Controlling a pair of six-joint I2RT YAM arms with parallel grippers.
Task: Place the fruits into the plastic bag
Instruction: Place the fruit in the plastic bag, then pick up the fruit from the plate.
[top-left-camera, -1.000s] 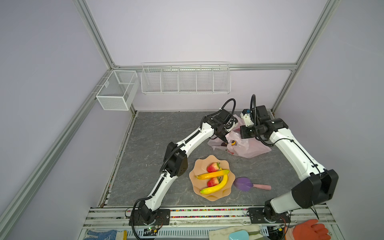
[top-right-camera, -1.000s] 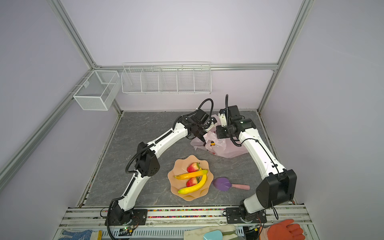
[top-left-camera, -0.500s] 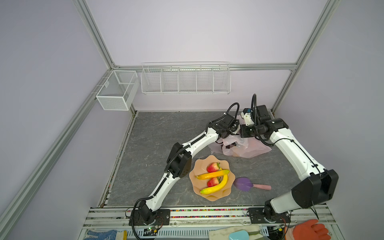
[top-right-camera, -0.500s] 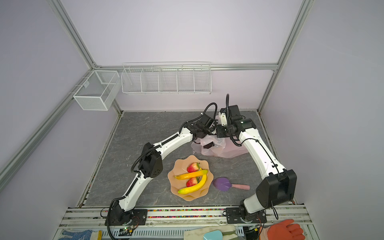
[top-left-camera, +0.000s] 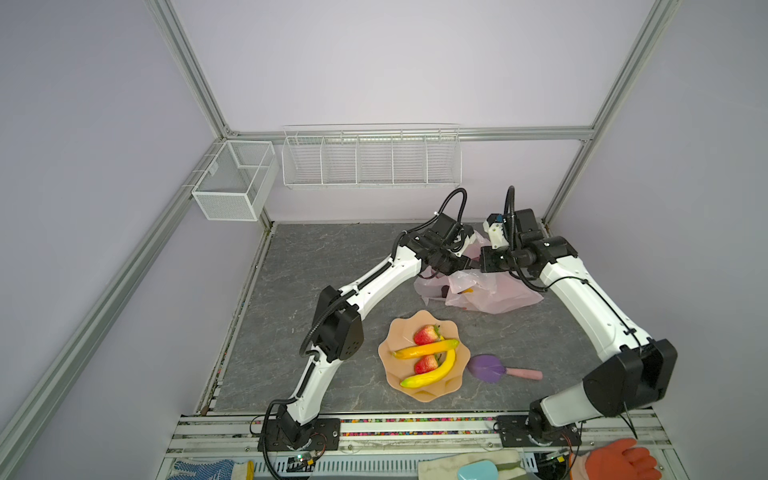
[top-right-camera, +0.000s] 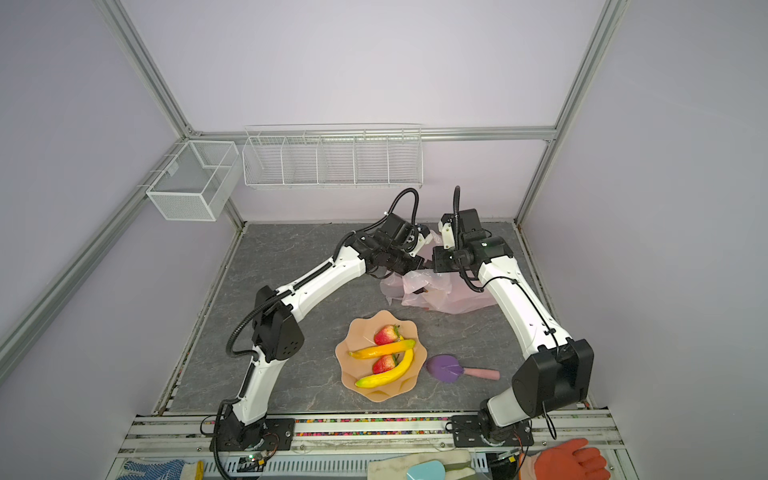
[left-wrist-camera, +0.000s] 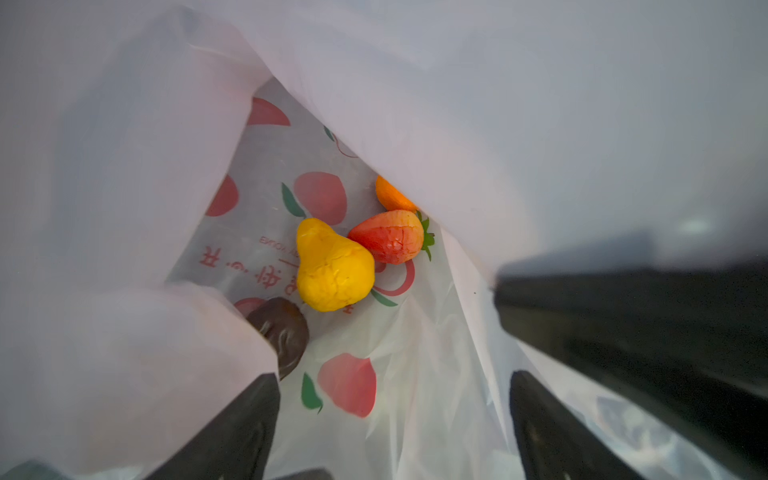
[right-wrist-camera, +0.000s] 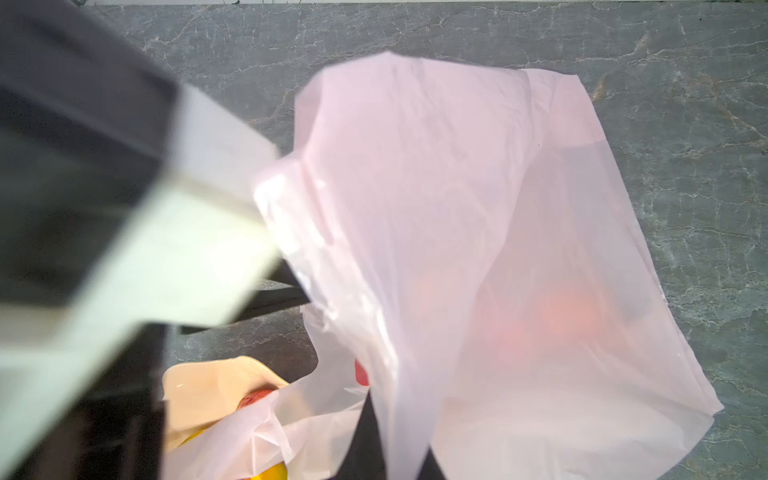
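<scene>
The grey tabletop (top-left-camera: 316, 266) carries the plastic bag (top-left-camera: 498, 297) toward two o'clock of its middle, at one o'clock of the peach bowl (top-left-camera: 390, 332). The right claw (top-left-camera: 481, 265) is closed, pinching the bag's rim above the tabletop. The left claw (left-wrist-camera: 392, 380) gapes wide inside the bag's mouth, gripping nothing. Two bananas (top-left-camera: 428, 371) and two strawberries (top-left-camera: 426, 334) lie in the bowl. Inside the bag lie a pear (left-wrist-camera: 332, 270), a third strawberry (left-wrist-camera: 388, 237), a dark round fruit (left-wrist-camera: 282, 332) and a tangerine (left-wrist-camera: 392, 195).

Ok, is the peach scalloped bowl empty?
No, the peach scalloped bowl holds two yellow toy bananas and two red toy strawberries.
</scene>
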